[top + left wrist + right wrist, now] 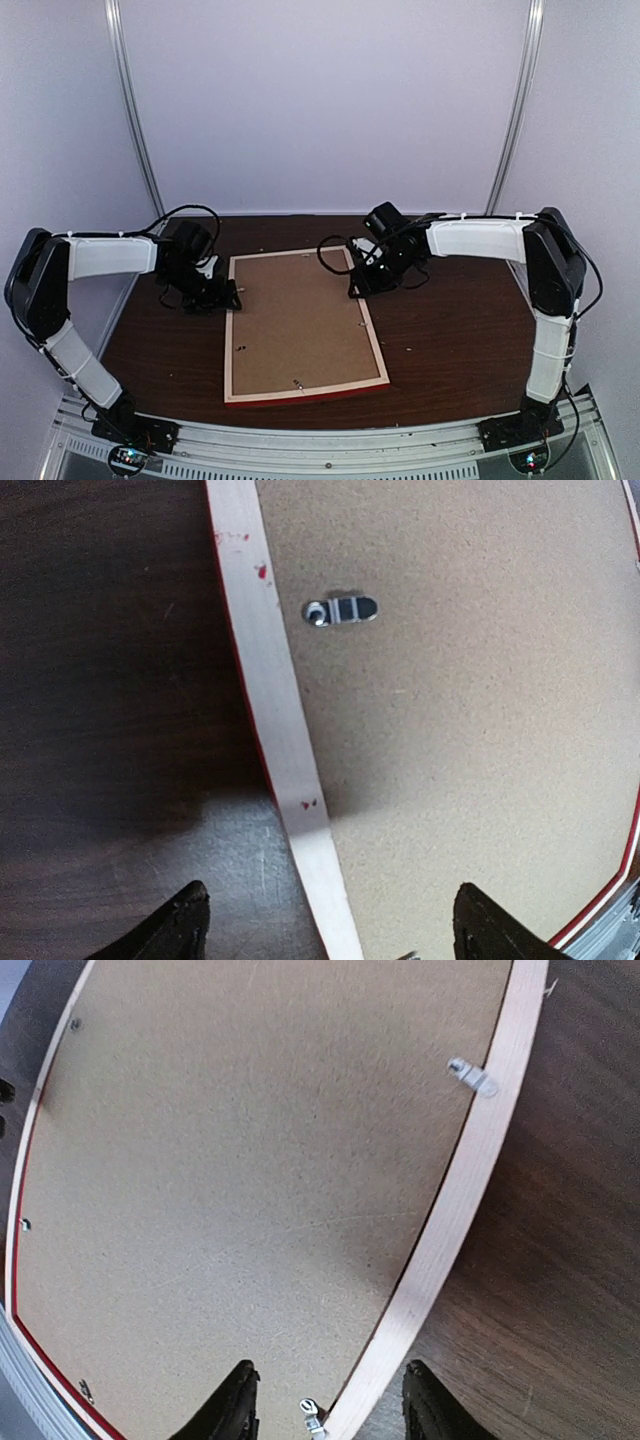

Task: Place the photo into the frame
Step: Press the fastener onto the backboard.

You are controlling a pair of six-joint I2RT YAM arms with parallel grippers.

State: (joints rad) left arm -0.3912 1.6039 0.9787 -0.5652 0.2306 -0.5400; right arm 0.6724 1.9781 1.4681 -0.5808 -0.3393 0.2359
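Pale lilac walls close off the back of a dark wood counter (450,330). At its middle the frame (229,330) lies flat and face down, its bare pale wood back turned up and its long sides running roughly from 12 to 6 o'clock, twisted slightly anticlockwise. A strip of glossy red shows along its 6 o'clock edge. A plain brown backing board (300,320) fills the opening.

The left fingers (226,294) sit at about 10 o'clock of the frame, right at its left side. In the left wrist view they are spread wide, one tip over the counter and the other over the board, with the pale side piece between them and a small metal hanger plate (340,610) set in the board beyond.

The right fingers (358,286) are at about 2 o'clock, at the frame's right side. They are also apart and straddle that side piece, holding nothing. A small metal turn clip (472,1077) lies on the wood further along
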